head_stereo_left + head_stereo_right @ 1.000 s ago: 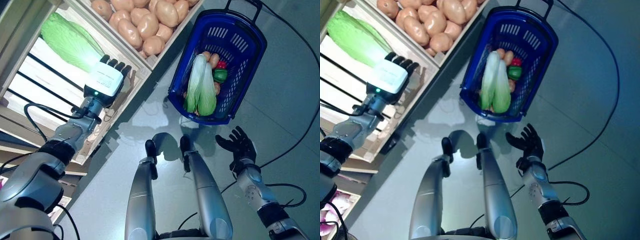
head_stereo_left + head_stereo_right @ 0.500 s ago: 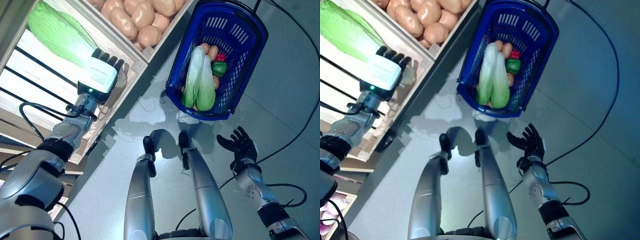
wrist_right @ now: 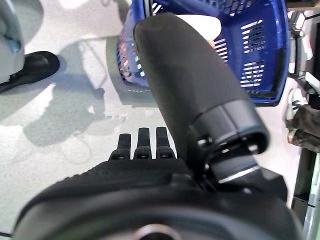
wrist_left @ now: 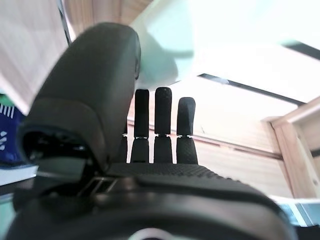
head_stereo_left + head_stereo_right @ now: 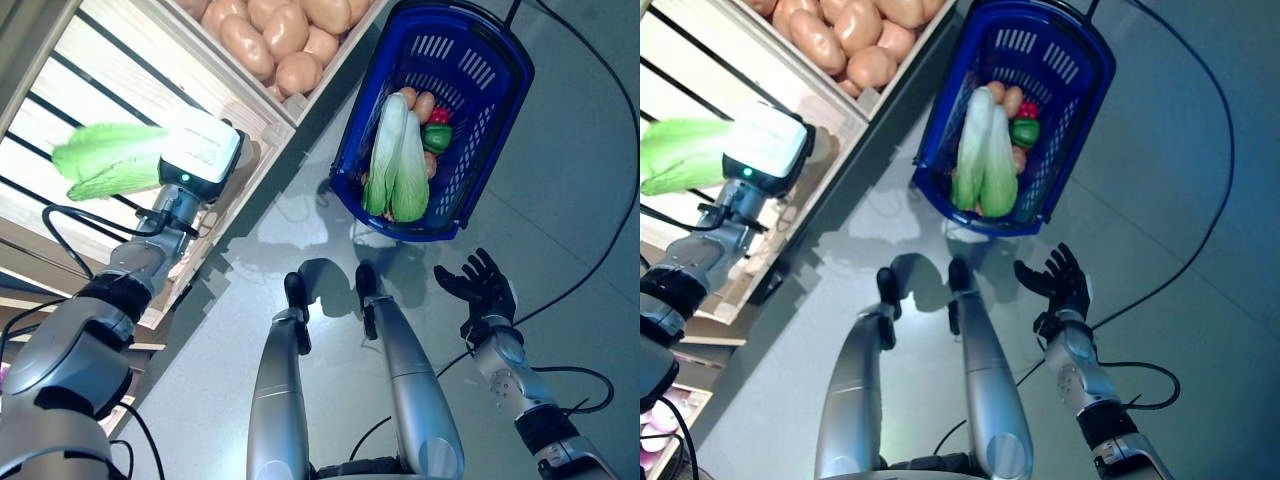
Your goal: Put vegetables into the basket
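Cabbage (image 5: 110, 160), long and leafy, is seen on the slatted wooden shelf (image 5: 60, 90) at far left, lying crosswise with its pale stem end right at the left hand (image 5: 200, 155). It is judged light but bulky; the leaf end soft and easily torn, the stem end firmer and the better place for a grip. The left hand's fingers (image 4: 157, 125) are shown straight and side by side in the wrist view, with pale green leaf beyond the thumb; whether the cabbage is actually gripped cannot be told. Potatoes (image 5: 290, 30) are piled in the adjoining crate. Well apart to the right, the blue basket (image 5: 480, 60) on the floor already holds two cabbages (image 5: 395, 160) and small produce. The right hand (image 5: 480, 290) is held spread and empty, near of the basket.
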`<state>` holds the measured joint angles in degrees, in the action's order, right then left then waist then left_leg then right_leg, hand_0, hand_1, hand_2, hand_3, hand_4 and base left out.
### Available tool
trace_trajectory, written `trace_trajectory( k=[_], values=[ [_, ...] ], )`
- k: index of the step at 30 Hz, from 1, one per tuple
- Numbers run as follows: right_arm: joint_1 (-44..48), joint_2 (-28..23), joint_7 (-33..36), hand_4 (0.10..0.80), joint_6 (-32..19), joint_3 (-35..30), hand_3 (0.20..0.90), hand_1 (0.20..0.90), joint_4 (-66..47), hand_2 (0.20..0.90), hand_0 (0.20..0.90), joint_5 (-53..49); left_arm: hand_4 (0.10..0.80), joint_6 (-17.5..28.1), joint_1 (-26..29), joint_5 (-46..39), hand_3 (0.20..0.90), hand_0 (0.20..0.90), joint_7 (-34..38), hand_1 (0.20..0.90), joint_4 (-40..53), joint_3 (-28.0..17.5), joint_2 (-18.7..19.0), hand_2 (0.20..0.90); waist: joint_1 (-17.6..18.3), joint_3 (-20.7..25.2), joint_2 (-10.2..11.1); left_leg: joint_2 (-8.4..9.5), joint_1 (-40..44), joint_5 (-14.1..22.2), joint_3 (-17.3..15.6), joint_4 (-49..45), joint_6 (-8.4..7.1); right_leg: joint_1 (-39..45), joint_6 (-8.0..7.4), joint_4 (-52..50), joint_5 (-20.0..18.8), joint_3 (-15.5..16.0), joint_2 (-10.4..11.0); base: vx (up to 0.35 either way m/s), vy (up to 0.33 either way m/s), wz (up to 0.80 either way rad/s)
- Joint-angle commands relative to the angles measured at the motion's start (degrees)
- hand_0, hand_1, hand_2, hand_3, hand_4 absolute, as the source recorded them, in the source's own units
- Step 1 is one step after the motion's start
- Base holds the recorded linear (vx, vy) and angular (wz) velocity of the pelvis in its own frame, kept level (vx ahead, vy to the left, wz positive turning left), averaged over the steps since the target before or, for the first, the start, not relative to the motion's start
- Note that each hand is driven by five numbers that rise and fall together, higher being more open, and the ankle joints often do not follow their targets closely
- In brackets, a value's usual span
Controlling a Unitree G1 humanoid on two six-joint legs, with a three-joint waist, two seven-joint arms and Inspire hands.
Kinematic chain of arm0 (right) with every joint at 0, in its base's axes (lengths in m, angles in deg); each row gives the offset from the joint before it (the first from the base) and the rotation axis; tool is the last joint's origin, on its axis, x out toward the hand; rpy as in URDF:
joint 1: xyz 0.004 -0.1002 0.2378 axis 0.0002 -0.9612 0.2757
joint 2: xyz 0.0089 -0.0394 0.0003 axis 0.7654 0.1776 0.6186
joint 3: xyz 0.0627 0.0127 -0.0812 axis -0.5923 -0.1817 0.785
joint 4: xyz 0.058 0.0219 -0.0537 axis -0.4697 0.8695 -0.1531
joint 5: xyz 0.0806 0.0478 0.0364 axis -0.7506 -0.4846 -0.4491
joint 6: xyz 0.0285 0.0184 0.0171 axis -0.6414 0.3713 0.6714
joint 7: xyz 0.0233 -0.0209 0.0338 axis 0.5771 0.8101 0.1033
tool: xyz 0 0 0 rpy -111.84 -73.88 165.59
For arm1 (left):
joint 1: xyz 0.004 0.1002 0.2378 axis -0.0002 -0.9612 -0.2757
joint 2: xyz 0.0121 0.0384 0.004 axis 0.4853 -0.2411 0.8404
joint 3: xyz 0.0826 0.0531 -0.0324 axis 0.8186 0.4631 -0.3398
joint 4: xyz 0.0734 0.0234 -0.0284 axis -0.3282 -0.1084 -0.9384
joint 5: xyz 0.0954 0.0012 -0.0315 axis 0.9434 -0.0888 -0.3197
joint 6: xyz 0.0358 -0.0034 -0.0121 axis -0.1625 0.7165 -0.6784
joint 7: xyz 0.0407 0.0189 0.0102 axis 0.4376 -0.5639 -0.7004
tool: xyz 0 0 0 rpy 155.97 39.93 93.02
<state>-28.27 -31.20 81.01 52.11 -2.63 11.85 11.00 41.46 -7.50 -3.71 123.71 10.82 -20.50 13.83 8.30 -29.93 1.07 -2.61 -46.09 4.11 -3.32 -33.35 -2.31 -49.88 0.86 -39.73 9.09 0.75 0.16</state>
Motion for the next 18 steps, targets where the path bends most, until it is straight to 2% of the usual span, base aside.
trace_trajectory(
  k=[1, 3, 9, 13, 16, 17, 18],
  values=[
    [-3.58, -1.0, 2.46, 0.8, -5.69, -2.06, 0.9, 0.9, -7.61, 0.9, 0.9, 1.18, 0.4, 0.1, 1.45, -5.12, 0.3, 0.3, 10.62, 0.3, 0.5, -9.36, 2.42, 0.3, -0.52, 0.14, 0.63, 1.88, 1.96, -4.52, 0.03, 5.62, 2.99, 6.29, -0.5, 10.03, -6.85, 2.11, 1.29, -0.059, -0.029, -0.04],
    [-3.7, -0.84, 2.48, 0.8, -6.36, -2.1, 0.9, 0.9, -7.75, 0.9, 0.9, 1.57, 0.4, 1.92, 0.38, -5.65, 0.3, 0.3, 13.99, 0.3, 0.19, -11.02, 2.09, 0.3, -0.75, 0.14, 0.72, 1.76, 3.31, -5.14, -0.08, 6.83, 2.56, 7.78, -0.41, 11.09, -6.92, 2.37, 1.26, -0.074, -0.035, -0.04],
    [-5.05, 0.46, 3.08, 0.8, -7.98, -2.89, 0.9, 0.9, -8.19, 0.9, 0.9, 2.74, 0.4, 5.31, -7.63, -10.58, 0.3, 0.3, 22.96, 0.3, 3.59, -19.88, 1.16, 0.3, -2.24, 0.14, 0.77, 2.57, 9.98, -6.19, 0.86, 11.18, 2.0, 15.14, -0.46, 15.16, -7.02, 2.88, 1.24, -0.041, -0.05, 0.05],
    [-7.34, 1.59, 2.77, 0.8, -8.28, -4.37, 0.9, 0.9, -8.58, 0.9, 0.9, 4.57, 0.4, 11.21, -17.63, -13.54, 0.3, 0.3, 27.86, 0.3, 11.15, -29.49, -0.95, 0.3, -4.03, 1.36, 0.41, 4.0, 15.69, -6.63, 1.97, 15.03, 1.86, 21.11, -0.8, 19.15, -7.52, 3.59, 2.18, 0.006, -0.02, 0.04],
    [-9.61, 3.25, 1.74, 0.8, -7.68, -6.19, 0.9, 0.9, -9.01, 0.9, 0.9, 5.88, 0.4, 16.97, -26.2, -16.64, 0.3, 0.3, 28.51, 0.3, 19.03, -36.69, -5.09, 0.3, -5.54, 3.81, 0.03, 5.08, 19.93, -7.13, 3.37, 19.22, 2.06, 25.32, -1.44, 23.17, -8.18, 4.54, 3.19, 0.066, -0.012, 0.01],
    [-9.85, 3.54, 1.53, 0.8, -7.67, -6.37, 0.9, 0.9, -9.07, 0.9, 0.9, 6.11, 0.4, 17.79, -27.32, -17.17, 0.3, 0.3, 28.3, 0.3, 20.15, -37.58, -5.94, 0.3, -5.75, 4.2, -0.03, 5.23, 20.47, -7.24, 3.58, 19.86, 2.09, 25.87, -1.52, 23.77, -8.3, 4.71, 3.3, 0.054, -0.002, 0.13],
    [-10.66, 4.66, 1.26, 0.8, -7.59, -6.95, 0.9, 0.9, -9.01, 0.9, 0.9, 7.45, 0.4, 21.62, -31.29, -18.33, 0.3, 0.3, 26.81, 0.3, 24.23, -40.24, -9.39, 0.3, -6.57, 5.46, -0.23, 5.77, 22.52, -7.5, 4.39, 21.78, 2.11, 28.03, -1.79, 25.62, -8.6, 5.23, 3.65, 0.058, -0.003, 0.14]
  ],
)
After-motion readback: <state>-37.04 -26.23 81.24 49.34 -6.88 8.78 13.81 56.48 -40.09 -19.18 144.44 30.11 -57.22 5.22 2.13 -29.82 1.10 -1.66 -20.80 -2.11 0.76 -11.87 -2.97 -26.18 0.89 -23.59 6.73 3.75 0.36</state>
